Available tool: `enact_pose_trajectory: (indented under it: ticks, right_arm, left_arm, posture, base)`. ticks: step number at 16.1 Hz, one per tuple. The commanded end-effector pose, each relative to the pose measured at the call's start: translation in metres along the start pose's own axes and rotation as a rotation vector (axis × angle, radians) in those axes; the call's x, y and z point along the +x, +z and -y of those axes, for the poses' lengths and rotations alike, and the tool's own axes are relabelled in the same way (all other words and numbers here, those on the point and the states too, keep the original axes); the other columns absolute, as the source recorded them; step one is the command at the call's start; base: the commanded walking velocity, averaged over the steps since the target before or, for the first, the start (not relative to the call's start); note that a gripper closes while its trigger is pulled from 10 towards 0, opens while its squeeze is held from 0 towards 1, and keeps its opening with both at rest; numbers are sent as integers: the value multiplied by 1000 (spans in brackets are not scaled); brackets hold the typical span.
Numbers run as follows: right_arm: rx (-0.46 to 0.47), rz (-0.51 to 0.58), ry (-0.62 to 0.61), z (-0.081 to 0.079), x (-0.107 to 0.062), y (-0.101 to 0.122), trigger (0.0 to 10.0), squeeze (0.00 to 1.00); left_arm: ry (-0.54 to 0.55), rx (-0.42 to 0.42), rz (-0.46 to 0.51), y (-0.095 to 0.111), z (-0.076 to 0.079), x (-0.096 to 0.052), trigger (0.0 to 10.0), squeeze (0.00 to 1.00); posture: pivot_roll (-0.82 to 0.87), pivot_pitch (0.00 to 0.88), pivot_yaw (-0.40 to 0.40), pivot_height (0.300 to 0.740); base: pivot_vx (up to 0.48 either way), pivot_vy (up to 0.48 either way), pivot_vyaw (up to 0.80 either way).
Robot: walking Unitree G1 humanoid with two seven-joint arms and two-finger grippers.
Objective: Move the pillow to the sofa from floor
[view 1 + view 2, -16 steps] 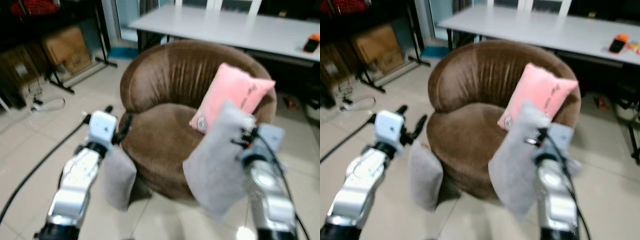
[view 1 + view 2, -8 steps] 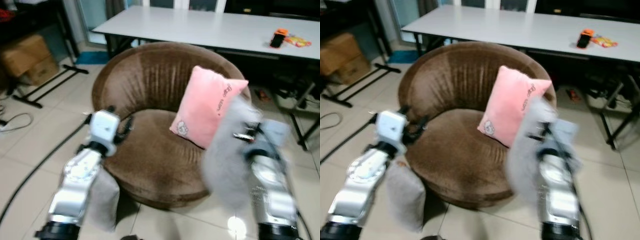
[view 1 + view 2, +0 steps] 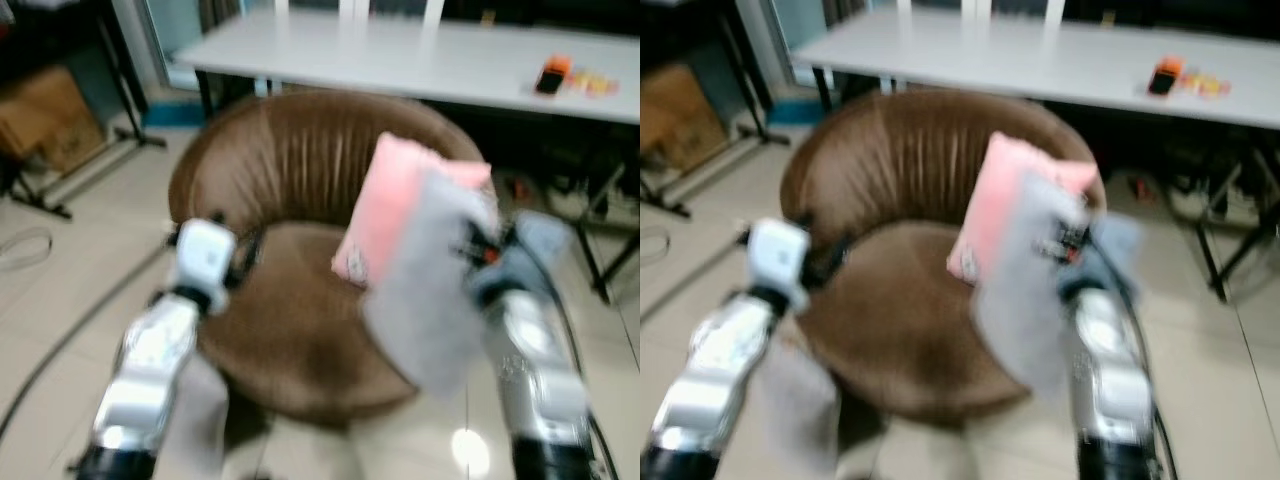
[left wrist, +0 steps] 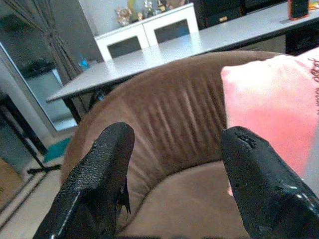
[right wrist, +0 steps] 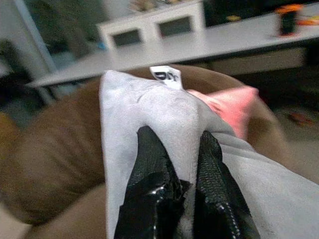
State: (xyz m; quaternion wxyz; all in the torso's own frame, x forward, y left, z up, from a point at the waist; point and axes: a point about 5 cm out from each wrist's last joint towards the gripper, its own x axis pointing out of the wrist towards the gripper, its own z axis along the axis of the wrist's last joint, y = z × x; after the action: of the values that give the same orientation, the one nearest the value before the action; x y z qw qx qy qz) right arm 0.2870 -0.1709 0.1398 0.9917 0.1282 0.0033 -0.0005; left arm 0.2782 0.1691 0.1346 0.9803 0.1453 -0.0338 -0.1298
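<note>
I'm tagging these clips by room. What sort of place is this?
Probably a living or work room in a home: a round brown sofa chair with a pink pillow on a tiled floor, and a long white table behind it.

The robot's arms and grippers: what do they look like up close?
Both arms are silver metal tubes. The left gripper sits on a white boxy wrist block; its two long fingers are black and rough-textured. The right gripper has matching black fingers, and thin black cables run along its arm.
</note>
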Motion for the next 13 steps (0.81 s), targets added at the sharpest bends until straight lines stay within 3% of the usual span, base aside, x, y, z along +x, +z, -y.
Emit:
enact_pose_trajectory:
  ticks: [1, 3, 6, 13]
  right_arm:
    - [-3, 84, 51, 1, 1, 26, 10000, 0]
    - [-16, 73, 131, -4, 1, 32, 10000, 0]
    - [-96, 30, 101, -5, 5, 24, 10000, 0]
    - [-149, -22, 77, -3, 2, 15, 10000, 0]
  left_arm:
    - [-16, -3, 25, 5, 4, 1, 10000, 0]
    - [-21, -2, 25, 5, 5, 1, 10000, 0]
    - [-28, 4, 25, 5, 5, 0, 10000, 0]
    - [-51, 10, 13, 3, 8, -3, 10000, 0]
  posture:
    - [-14, 0, 7, 740]
    - [-14, 0, 7, 740]
    - [-10, 0, 3, 740]
    - [-11, 0, 0, 740]
  base:
    - [292, 0, 0]
    - [292, 0, 0]
    - [291, 0, 335]
    - [291, 0, 0]
